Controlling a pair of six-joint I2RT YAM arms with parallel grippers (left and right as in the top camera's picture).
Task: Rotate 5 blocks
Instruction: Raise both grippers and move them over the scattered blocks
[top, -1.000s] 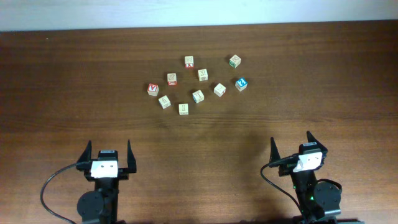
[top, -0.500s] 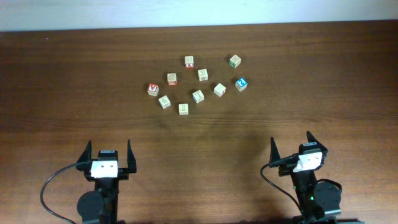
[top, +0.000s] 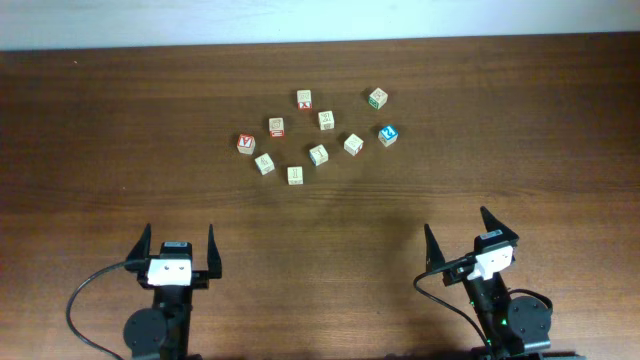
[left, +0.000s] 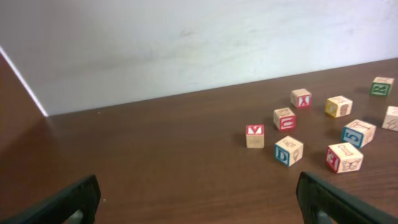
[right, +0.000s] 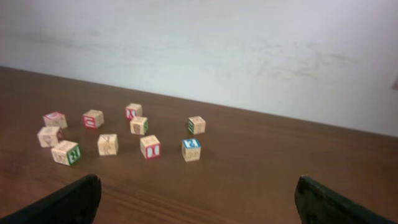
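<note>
**Figure. Overhead and wrist views; no block engaged yet.** Both arms sit at the 6 o'clock edge of the wooden table (top: 120, 120). The left gripper (top: 179, 232) and right gripper (top: 457, 222) each have their jaws spread wide with nothing between them. In both wrist views the dark fingertips frame only bare tabletop.

The blocks (top: 318, 154) form a loose cluster of ten small cubes, none touching, well apart from both grippers. The cluster lies at about 1 o'clock from the left gripper and 11 o'clock from the right.

Within the cluster:
- the blue-faced cube (top: 388, 134) sits at the 3 o'clock edge;
- a green-printed cube (top: 377, 97) sits at 1 o'clock;
- the red "Y" cube (top: 245, 143) sits at 9 o'clock;
- the "X" cube (top: 304, 98) sits at 12 o'clock;
- pale printed cubes fill the middle and the 6 o'clock side.

All the cubes rest flat, each turned to a different heading.

**Handling (judged).** The cubes look like solid wood, so they are probably light, rigid and not fragile. Their smooth printed faces may slip under an off-centre pinch. The best hold is probably across two opposite side faces, low and centred, with the fingers aligned to that cube's own heading. The outlying blue-faced and green-printed cubes offer the most finger clearance.
</note>
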